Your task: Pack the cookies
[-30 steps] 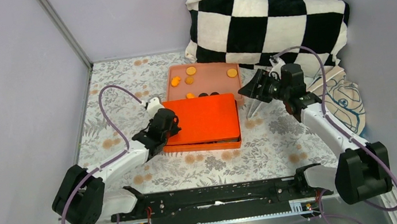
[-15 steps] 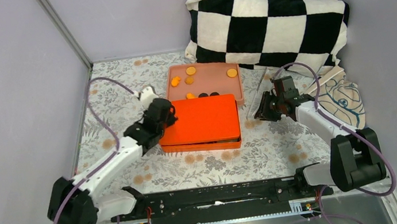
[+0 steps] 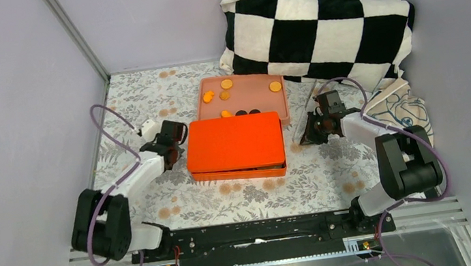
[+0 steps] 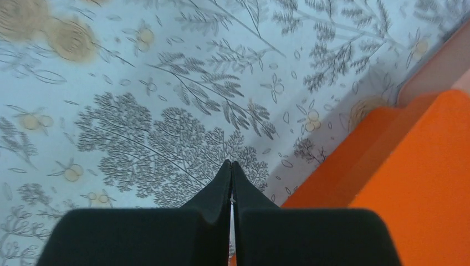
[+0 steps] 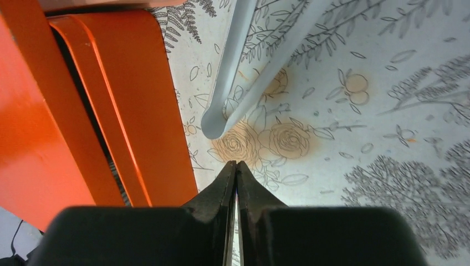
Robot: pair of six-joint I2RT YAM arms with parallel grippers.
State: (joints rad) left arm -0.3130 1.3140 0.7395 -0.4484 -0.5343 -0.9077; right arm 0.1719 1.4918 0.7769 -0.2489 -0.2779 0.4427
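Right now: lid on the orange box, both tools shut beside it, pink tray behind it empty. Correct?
Not empty. The top view shows the pink tray holding loose cookies, orange and black. The rest stands: lid on the orange box, left tool and right tool shut beside it.

cookies [image 3: 227, 84] in tray [image 3: 251, 93] | tray behind box [image 3: 235, 143] | pillow [image 3: 314, 23] behind tray

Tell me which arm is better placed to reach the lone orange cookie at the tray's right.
Right, probably. The right gripper sits right of the orange box, on the side of that cookie; the left gripper is beyond the box. Both are shut.
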